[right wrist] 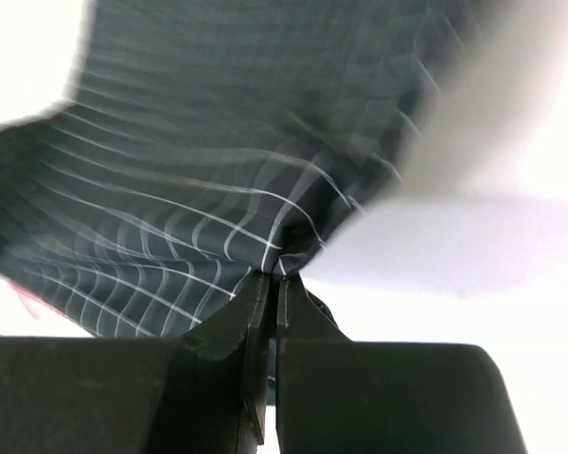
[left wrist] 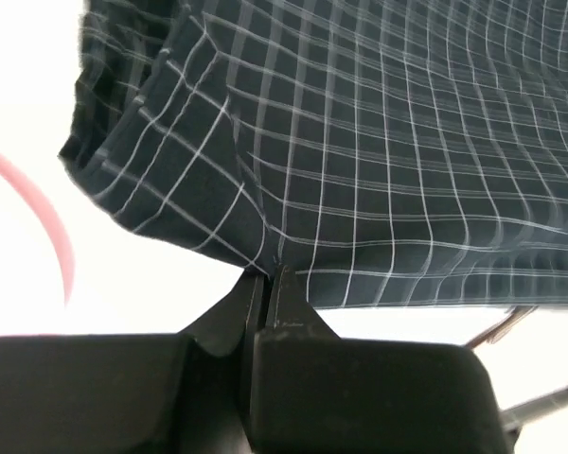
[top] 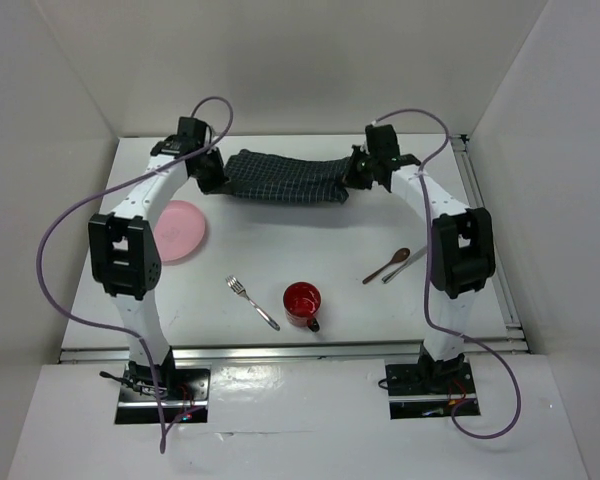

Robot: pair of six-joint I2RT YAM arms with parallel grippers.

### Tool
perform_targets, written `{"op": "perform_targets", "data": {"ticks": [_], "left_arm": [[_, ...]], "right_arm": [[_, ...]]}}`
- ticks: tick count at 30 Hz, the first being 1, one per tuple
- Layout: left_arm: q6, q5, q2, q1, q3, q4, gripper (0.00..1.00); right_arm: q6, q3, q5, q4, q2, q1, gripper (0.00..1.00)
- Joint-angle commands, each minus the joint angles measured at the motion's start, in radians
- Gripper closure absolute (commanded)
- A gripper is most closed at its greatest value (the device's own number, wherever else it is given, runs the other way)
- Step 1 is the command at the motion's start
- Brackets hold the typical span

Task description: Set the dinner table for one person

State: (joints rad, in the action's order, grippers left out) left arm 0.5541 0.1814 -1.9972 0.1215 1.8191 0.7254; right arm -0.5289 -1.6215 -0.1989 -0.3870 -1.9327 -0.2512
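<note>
A dark navy checked cloth placemat hangs stretched between both grippers at the far side of the white dinner table. My left gripper is shut on its left end; the left wrist view shows the cloth pinched at the fingertips. My right gripper is shut on its right end; the right wrist view shows the cloth bunched at the closed jaws. The placemat sags and wrinkles in the middle.
A pink plate lies at the left, under the left arm. A fork and a red mug sit near the front centre. A brown spoon and a knife lie at the right.
</note>
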Motion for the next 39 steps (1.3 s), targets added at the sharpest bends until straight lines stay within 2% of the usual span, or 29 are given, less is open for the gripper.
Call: {"op": "perform_targets", "data": {"ticks": [1, 4, 5, 6, 8, 9, 11, 15, 17, 20, 21, 23, 24, 26, 27, 28, 29, 30, 31, 35, 39], "left_arm": [[0.009, 0.029, 0.075, 0.009, -0.220, -0.046, 1.00], [0.026, 0.038, 0.159, 0.029, -0.417, -0.115, 1.00], [0.026, 0.050, 0.179, 0.029, -0.453, -0.115, 0.96], [0.015, 0.050, 0.202, 0.039, -0.496, -0.115, 0.68], [-0.016, 0.001, 0.202, 0.049, -0.497, -0.075, 0.33], [-0.029, -0.026, 0.202, 0.049, -0.477, -0.045, 0.15], [-0.039, -0.104, 0.202, 0.058, -0.410, 0.033, 0.13], [-0.029, -0.203, 0.227, 0.058, -0.310, 0.077, 0.13], [-0.029, -0.223, 0.227, 0.058, -0.270, 0.077, 0.17], [-0.029, -0.243, 0.213, 0.058, -0.219, 0.077, 0.27], [-0.029, -0.253, 0.201, 0.058, -0.210, 0.077, 0.36], [-0.039, -0.266, 0.158, 0.058, -0.198, 0.077, 0.42], [-0.039, -0.275, 0.146, 0.058, -0.198, 0.089, 0.42], [-0.017, -0.286, 0.136, 0.058, -0.234, 0.101, 0.38], [0.001, -0.295, 0.156, 0.058, -0.263, 0.091, 0.35], [0.021, -0.286, 0.193, 0.046, -0.327, 0.076, 0.29], [0.032, -0.286, 0.193, 0.046, -0.328, 0.060, 0.26], [0.041, -0.272, 0.225, 0.034, -0.384, 0.031, 0.21], [0.041, -0.272, 0.235, 0.033, -0.408, 0.019, 0.18], [0.059, -0.261, 0.193, 0.024, -0.422, 0.008, 0.15], [0.078, -0.287, 0.137, 0.024, -0.376, 0.025, 0.15]], "right_arm": [[0.047, 0.170, -0.023, -0.058, 0.004, -0.011, 1.00], [0.029, 0.310, -0.001, -0.033, 0.035, -0.011, 1.00], [0.029, 0.334, 0.012, -0.044, 0.035, -0.011, 0.95], [0.038, 0.371, 0.012, -0.044, 0.063, -0.011, 0.78], [0.073, 0.382, 0.021, -0.044, 0.090, -0.011, 0.48], [0.082, 0.382, 0.021, -0.044, 0.116, -0.011, 0.26], [0.092, 0.362, 0.032, -0.070, 0.130, -0.011, 0.14], [0.116, 0.289, 0.076, -0.141, 0.130, -0.011, 0.11], [0.116, 0.264, 0.085, -0.159, 0.139, -0.011, 0.11], [0.096, 0.255, 0.085, -0.159, 0.149, 0.000, 0.25], [0.096, 0.255, 0.085, -0.159, 0.149, 0.000, 0.36], [0.087, 0.232, 0.076, -0.168, 0.140, 0.000, 0.43], [0.087, 0.232, 0.066, -0.179, 0.140, 0.000, 0.44], [0.066, 0.241, 0.075, -0.202, 0.138, 0.000, 0.41], [0.066, 0.264, 0.075, -0.202, 0.152, 0.000, 0.37], [0.040, 0.322, 0.060, -0.191, 0.193, 0.000, 0.28], [0.023, 0.322, 0.049, -0.191, 0.218, 0.000, 0.28], [0.006, 0.392, 0.033, -0.173, 0.242, 0.000, 0.22], [-0.012, 0.429, -0.011, -0.158, 0.267, 0.000, 0.21], [-0.159, 0.603, -0.106, -0.057, 0.404, 0.009, 0.19], [-0.310, 0.753, -0.163, 0.045, 0.460, 0.027, 0.21]]}}
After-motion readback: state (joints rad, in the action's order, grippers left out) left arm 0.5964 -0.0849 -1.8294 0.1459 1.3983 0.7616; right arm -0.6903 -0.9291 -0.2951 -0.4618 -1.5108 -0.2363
